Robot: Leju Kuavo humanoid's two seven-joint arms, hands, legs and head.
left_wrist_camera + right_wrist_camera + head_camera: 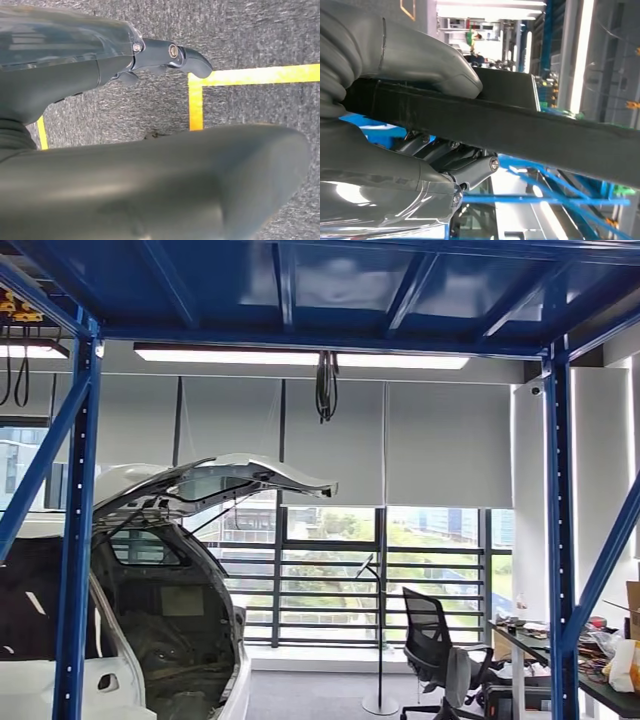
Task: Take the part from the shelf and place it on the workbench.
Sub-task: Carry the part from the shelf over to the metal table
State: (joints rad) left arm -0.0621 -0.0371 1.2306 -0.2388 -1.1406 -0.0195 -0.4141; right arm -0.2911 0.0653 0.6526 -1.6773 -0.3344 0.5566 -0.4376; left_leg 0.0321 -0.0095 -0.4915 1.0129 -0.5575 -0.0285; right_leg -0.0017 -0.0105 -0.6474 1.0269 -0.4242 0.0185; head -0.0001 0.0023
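My right hand (422, 60) grips a long, flat black part (546, 132) in the right wrist view. The thick grey thumb lies across one face of the part and the darker fingers (471, 170) curl under the other. The part runs on past the hand to the picture's edge. My left hand (113, 165) hangs over grey carpet, its dark fingers (181, 55) slightly bent with nothing in them.
A blue steel frame (75, 540) with uprights on both sides and a roof overhead borders the head view. A white car (151, 620) with its tailgate raised stands at the left. At the right are an office chair (430, 640) and a cluttered table (604, 690). Yellow tape (196, 100) marks the carpet.
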